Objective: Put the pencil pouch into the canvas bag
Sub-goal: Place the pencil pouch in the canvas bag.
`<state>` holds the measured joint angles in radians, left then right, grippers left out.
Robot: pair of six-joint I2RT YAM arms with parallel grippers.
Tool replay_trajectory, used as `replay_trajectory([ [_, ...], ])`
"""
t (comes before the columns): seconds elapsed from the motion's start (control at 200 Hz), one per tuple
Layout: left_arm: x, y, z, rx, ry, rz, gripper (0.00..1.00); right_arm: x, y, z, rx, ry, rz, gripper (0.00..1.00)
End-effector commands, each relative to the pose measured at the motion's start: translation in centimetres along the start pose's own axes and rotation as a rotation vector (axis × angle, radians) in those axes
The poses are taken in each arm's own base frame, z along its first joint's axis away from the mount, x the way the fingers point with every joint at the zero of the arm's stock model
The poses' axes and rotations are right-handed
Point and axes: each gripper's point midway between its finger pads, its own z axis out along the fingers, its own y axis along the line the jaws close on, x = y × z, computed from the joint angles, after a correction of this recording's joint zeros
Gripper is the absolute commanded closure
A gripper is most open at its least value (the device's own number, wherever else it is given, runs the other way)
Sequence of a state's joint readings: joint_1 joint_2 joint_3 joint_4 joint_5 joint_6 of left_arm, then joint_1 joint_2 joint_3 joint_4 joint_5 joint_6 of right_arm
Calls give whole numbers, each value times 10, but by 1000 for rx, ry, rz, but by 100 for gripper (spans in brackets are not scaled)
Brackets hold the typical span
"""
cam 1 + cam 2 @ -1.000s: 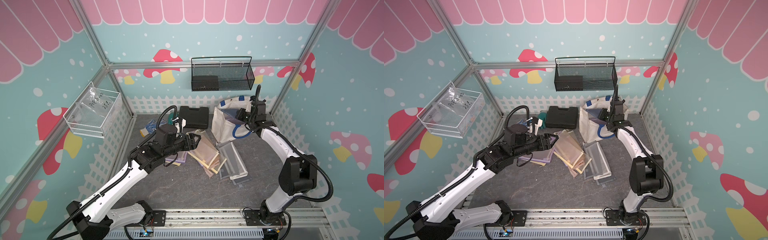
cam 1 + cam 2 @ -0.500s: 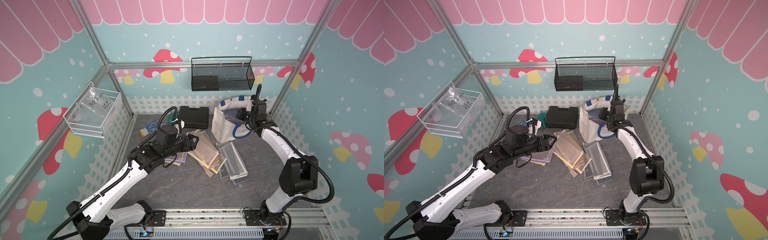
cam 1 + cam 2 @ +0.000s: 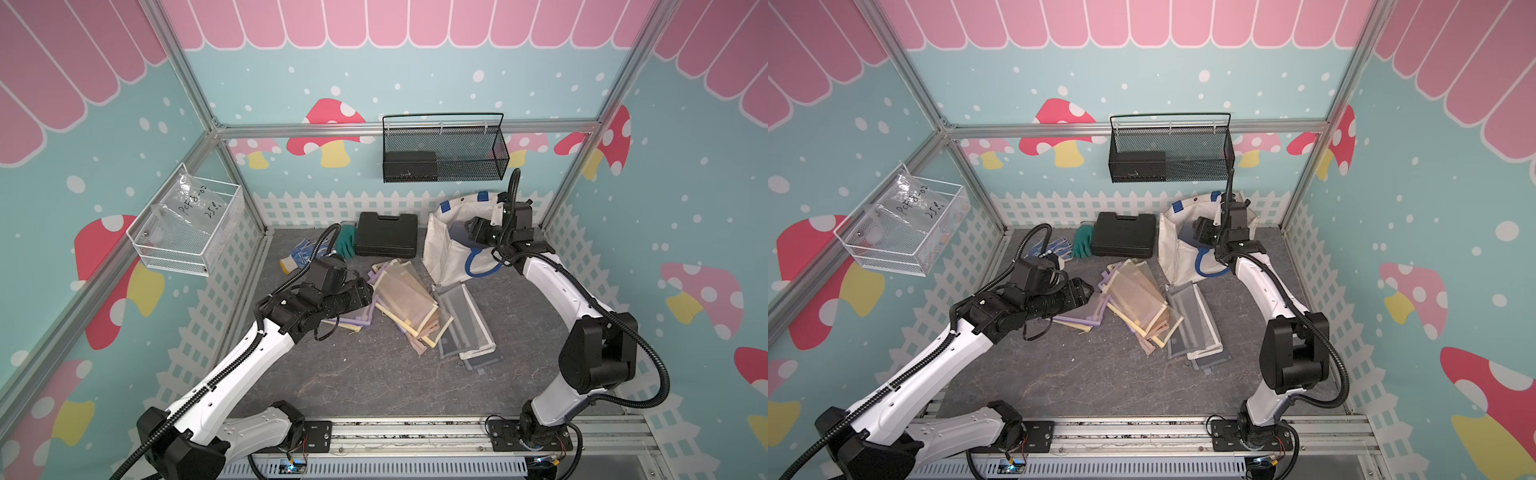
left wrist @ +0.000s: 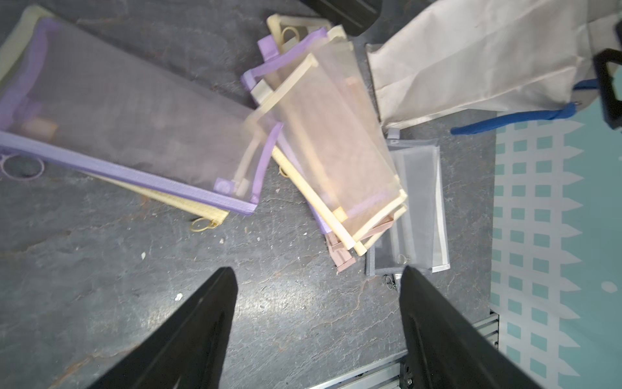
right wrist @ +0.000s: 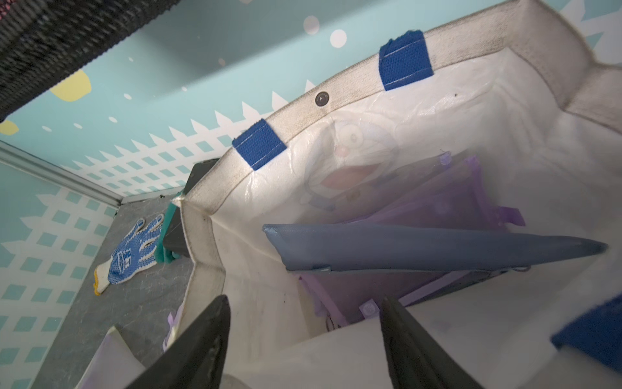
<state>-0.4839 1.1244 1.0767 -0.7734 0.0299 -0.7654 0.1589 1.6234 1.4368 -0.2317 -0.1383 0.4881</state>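
The cream canvas bag [image 3: 442, 253] [image 3: 1177, 255] with blue handles stands open at the back right. My right gripper [image 3: 471, 230] [image 5: 305, 298] hovers over its mouth, open and holding nothing. Inside the bag [image 5: 215, 188] a grey-blue pencil pouch [image 5: 420, 251] lies slanted across purple mesh pouches [image 5: 447, 202], apart from my fingers. My left gripper [image 3: 365, 291] [image 4: 318, 269] is open and empty above bare table, beside the pile of mesh pouches [image 3: 409, 299]. That pile holds a purple one [image 4: 128, 124], yellow ones [image 4: 330, 144] and grey ones [image 4: 417, 202].
A black hard case [image 3: 386, 235] lies left of the bag, with a green glove [image 3: 345, 241] and a blue-dotted glove [image 3: 305, 251] beside it. A black mesh basket [image 3: 444, 153] hangs on the back wall. On the left wall hangs a white wire basket [image 3: 187, 228].
My right gripper has opened over the bag, and the grey-blue pouch now lies free inside. The left gripper has drawn slightly back to the left.
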Motion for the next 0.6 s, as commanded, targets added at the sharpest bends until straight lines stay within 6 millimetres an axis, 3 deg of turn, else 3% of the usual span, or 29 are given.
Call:
replay_trajectory([
  [0.0, 15, 26, 7, -30, 65, -91, 23, 8, 23, -28, -30, 42, -123, 23],
  [0.075, 22, 48, 18, -56, 103, -159, 23, 28, 44, -36, -45, 100, -200, 21],
  [0.21, 35, 81, 34, -99, 132, -235, 24, 78, 105, -54, -157, 202, -312, 19],
  [0.335, 35, 92, 47, -52, 103, -298, 24, 125, 158, -58, -354, 307, -302, 18],
  [0.46, 24, 90, 62, 46, 46, -347, 28, 159, 206, -44, -466, 387, -376, 18],
  [0.595, 20, 100, 82, 69, 39, -404, 33, 191, 243, -3, -544, 496, -402, 18],
])
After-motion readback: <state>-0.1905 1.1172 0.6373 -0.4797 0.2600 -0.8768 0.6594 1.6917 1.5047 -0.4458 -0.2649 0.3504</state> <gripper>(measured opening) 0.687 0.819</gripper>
